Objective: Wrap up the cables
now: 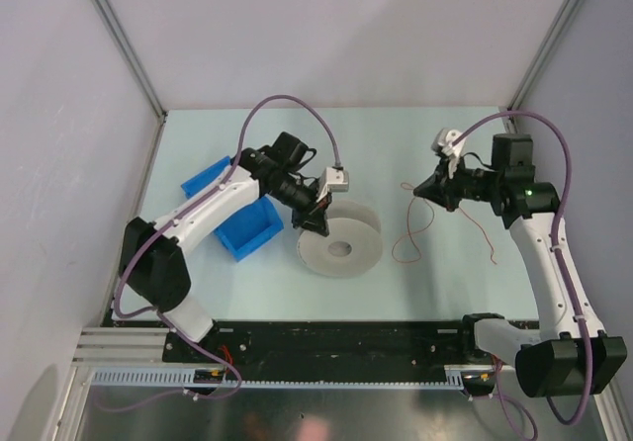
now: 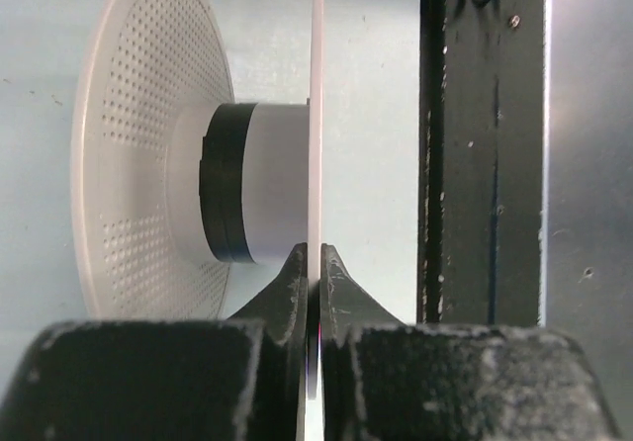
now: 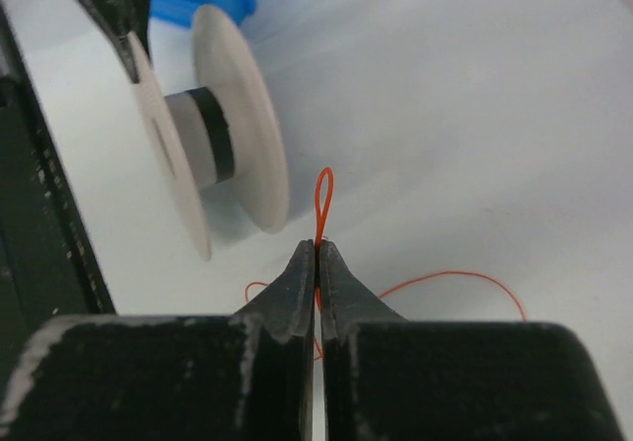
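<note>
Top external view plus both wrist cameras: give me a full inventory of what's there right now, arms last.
spool: one, grey-white with black hub band, table centre, flange in the left end effector.
wire: one, thin reddish-orange, loose on the table right of the spool, pinched by the right end effector.
bin: one, blue, left of the spool.
table: one, pale blue-green.
rail: one, black, near edge.
end effectors: two, black, both shut.
left arm and right arm: two, white and black, bases at near edge.
</note>
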Available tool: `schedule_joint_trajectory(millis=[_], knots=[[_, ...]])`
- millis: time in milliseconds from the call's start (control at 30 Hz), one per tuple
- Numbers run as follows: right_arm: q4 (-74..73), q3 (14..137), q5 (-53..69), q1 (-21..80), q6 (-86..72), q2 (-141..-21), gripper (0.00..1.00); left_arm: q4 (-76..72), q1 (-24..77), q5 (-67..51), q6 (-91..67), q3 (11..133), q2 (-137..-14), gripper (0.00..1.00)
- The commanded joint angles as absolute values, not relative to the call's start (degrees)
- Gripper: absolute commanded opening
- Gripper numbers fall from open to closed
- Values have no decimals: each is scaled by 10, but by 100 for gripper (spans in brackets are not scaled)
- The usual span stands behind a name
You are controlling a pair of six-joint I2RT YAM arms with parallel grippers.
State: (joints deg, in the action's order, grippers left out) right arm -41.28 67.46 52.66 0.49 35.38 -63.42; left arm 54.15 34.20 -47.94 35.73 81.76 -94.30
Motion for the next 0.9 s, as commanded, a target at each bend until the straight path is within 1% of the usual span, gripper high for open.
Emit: schedule_joint_trajectory(millis=[0,167,433,467,533,700,767,867], knots=[[-467,698,505,52,419,-626,0,526,376,-377,431,798,-906,0],[-469,698,485,94,411,-629,0,524,402,-345,439,790,-891,2],[-486,697,438,162,397,-630,0,520,442,-332,374,767,-858,12],[-484,697,435,167,395,-631,0,519,443,-333,365,766,-857,14],[-479,696,426,177,392,-633,0,518,444,-336,360,765,-854,24],[-460,696,407,197,396,-637,0,518,440,-323,352,780,-842,55],[-461,696,402,206,398,-637,0,518,428,-333,344,792,-831,63],[-463,696,393,224,390,-632,0,517,386,-392,336,816,-799,74]])
